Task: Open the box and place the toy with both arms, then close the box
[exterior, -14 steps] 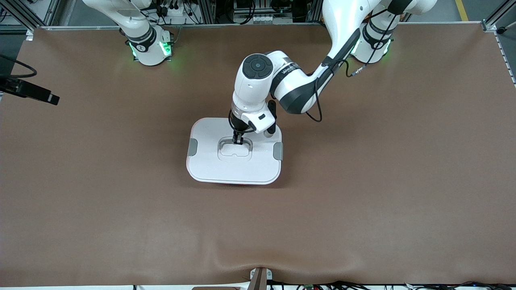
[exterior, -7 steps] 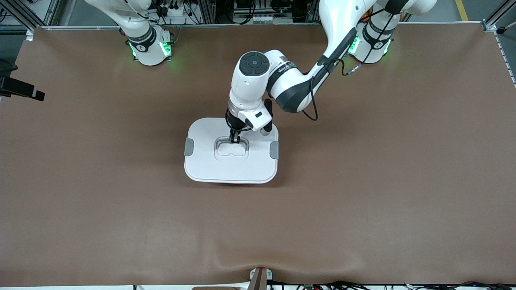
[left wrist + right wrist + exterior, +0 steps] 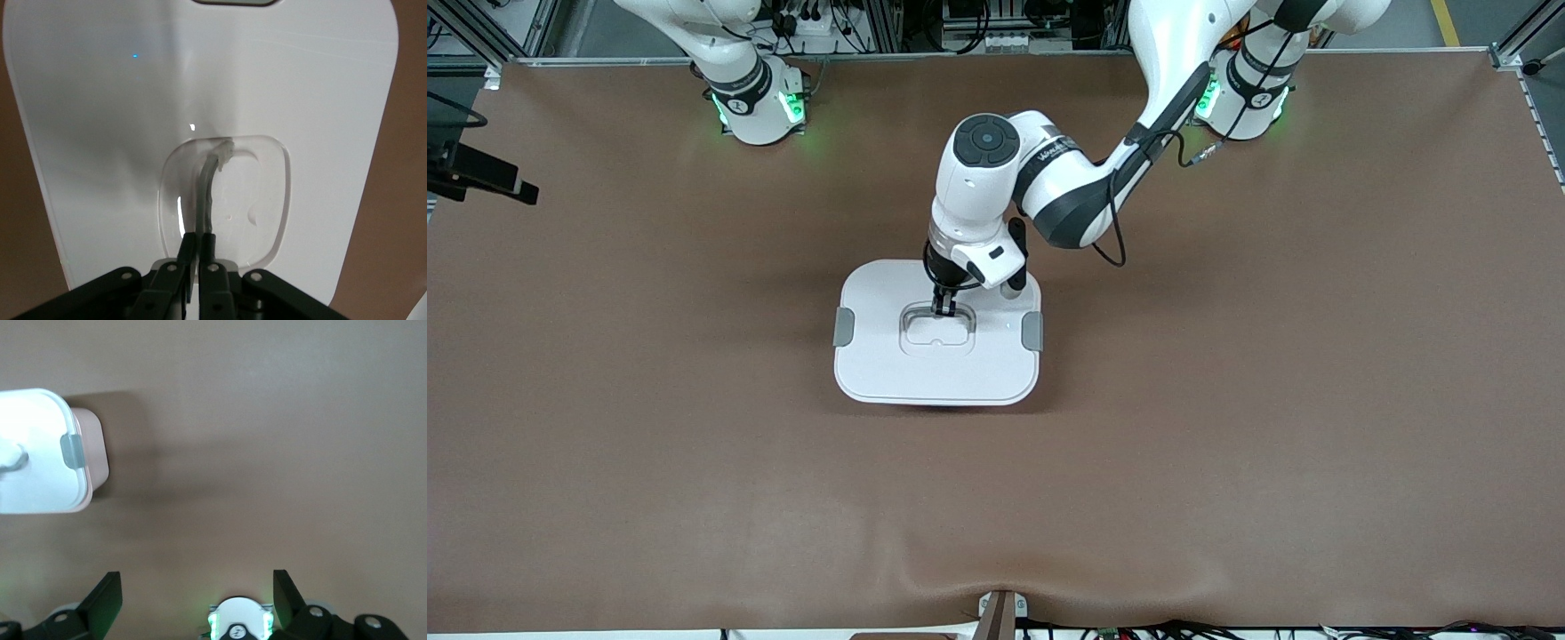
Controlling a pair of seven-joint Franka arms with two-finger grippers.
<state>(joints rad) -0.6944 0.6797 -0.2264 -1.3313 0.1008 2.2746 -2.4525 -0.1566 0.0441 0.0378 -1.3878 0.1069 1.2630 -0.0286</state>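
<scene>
**Lid seated on box; left gripper pinching the handle**

The rounded-rectangular translucent pink plastic box [image 3: 938,333] with its white lid [image 3: 880,356] stands on the brown desk [image 3: 1227,400], near the desk's middle. The lid lies flat on the tub. The left gripper [image 3: 942,309] is down in the recess at the lid's centre, its fingers [image 3: 200,243] drawn narrow and clamped on the clear-grey handle strap [image 3: 208,193].

The small hot-pink plush toy is not visible in any view. By judgement it is inside the box, which cannot be confirmed through the lid. If so, opening and placing are done and the task is in its closing step.

Remaining work, as judged: release the handle and retract the left arm. The two grey side clips [image 3: 843,326] [image 3: 1032,331] appear to lie against the lid's edges; whether they are latched cannot be told.

The right gripper [image 3: 193,600] is spread wide and holds nothing. It hangs over bare desk toward the right arm's end of the desk, near that arm's green-lit base [image 3: 758,107]. The right arm is moving slowly.

Nothing else lies on the desk near the box. No obstacle stands between the left gripper and a straight upward withdrawal.
</scene>
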